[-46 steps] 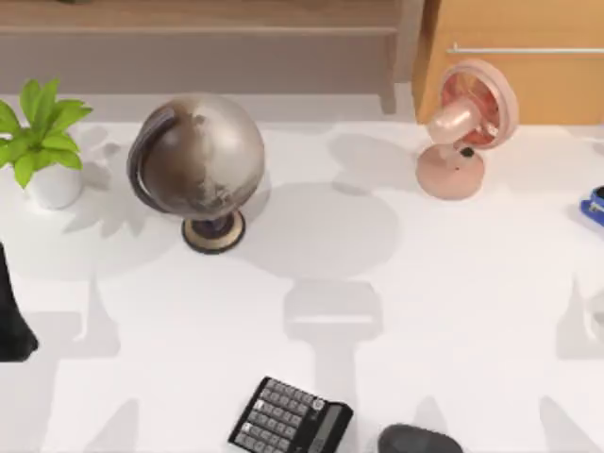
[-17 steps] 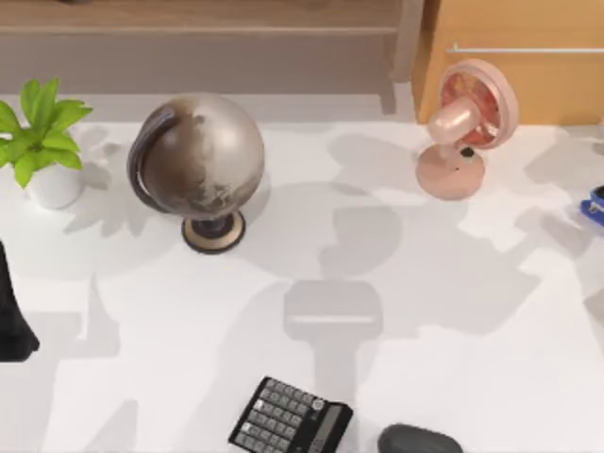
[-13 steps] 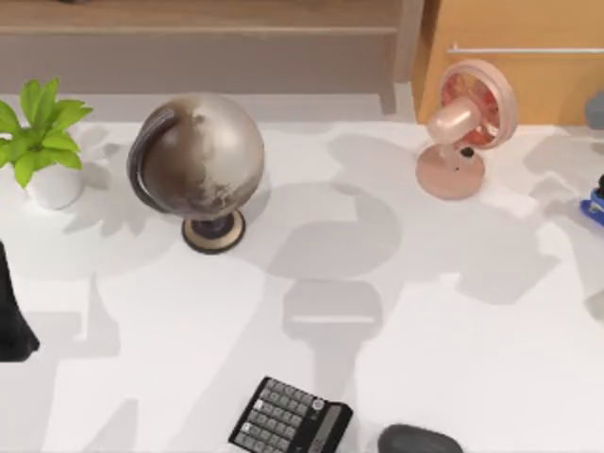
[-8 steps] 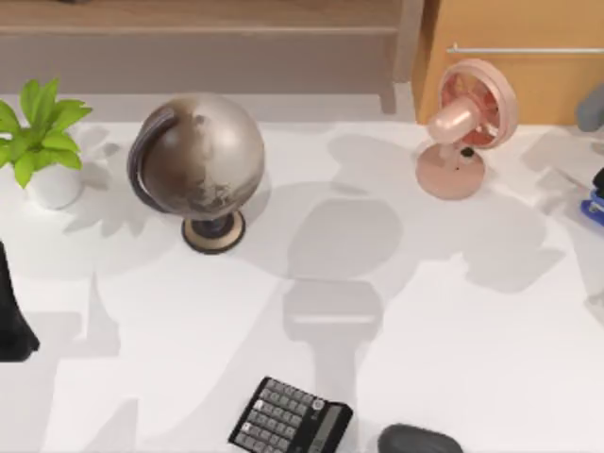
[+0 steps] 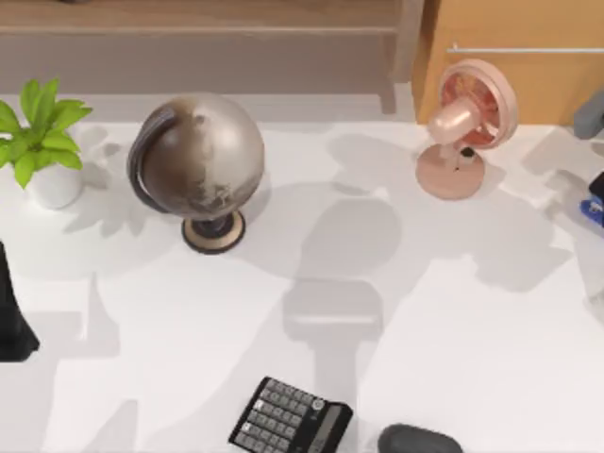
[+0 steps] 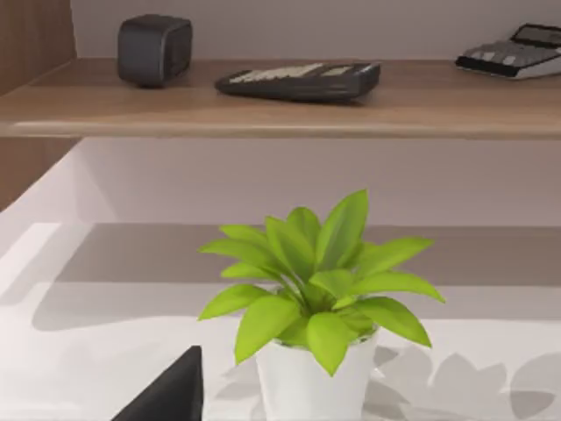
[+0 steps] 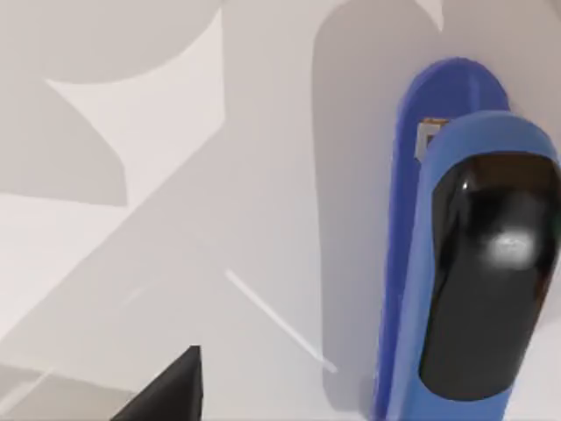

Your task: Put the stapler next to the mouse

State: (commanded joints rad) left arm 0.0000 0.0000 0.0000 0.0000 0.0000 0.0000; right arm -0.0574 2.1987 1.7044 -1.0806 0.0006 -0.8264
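Blue stapler (image 5: 594,213) at desk's (image 5: 311,283) three o'clock edge, right tool above it, grip unclear, mouse (image 5: 420,440) at five o'clock, left arm parked at nine.

One stapler (image 7: 465,263), one mouse (image 5: 420,441), one calculator (image 5: 291,416), one globe (image 5: 198,160).

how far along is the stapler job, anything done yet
Nothing is placed yet. The stapler lies at the table's right edge, far from the mouse at the front edge beside the calculator. In hand: the right arm is over the stapler, which fills much of its wrist view. Left: grasp, carry, set down by the mouse. The left arm is parked at the left edge.
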